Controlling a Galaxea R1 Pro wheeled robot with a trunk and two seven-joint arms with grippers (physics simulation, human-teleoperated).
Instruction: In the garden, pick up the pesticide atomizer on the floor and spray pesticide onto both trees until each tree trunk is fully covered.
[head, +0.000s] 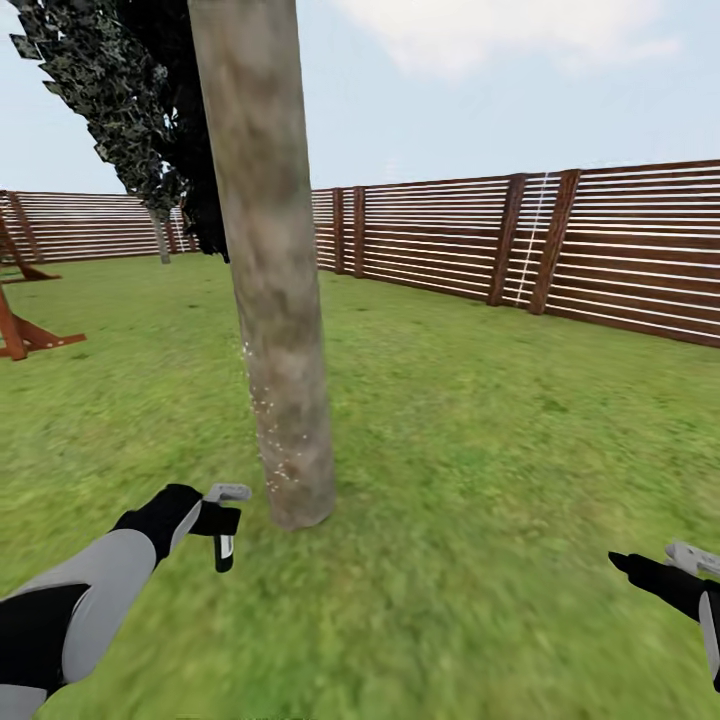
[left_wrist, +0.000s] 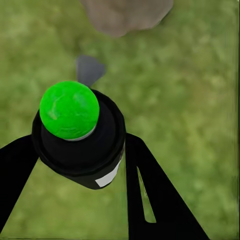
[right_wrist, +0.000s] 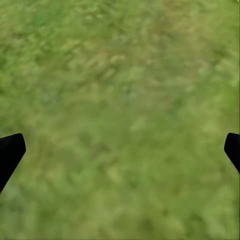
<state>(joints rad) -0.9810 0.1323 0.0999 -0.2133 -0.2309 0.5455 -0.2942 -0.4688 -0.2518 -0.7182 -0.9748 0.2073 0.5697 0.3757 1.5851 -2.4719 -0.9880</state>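
Note:
A thick grey-brown tree trunk (head: 270, 300) rises from the grass just ahead of me, and its base (left_wrist: 125, 15) shows in the left wrist view. Fine white specks of pesticide (head: 266, 425) dot its lower left side. My left gripper (head: 225, 515) sits low, just left of the trunk's foot, shut on the small black pesticide atomizer (head: 224, 548). In the left wrist view the atomizer (left_wrist: 77, 135) has a green round top and a pale strip, held between the left gripper's (left_wrist: 82, 145) two dark fingers (left_wrist: 150, 200). My right gripper (head: 665, 565) hangs open over bare grass (right_wrist: 120, 100), far right.
A brown slatted fence (head: 600, 245) runs along the back and right of the lawn. A dark conifer (head: 150, 110) stands behind the trunk. A red-brown wooden frame (head: 25, 335) stands at the far left. Open grass (head: 480, 480) spreads to the right.

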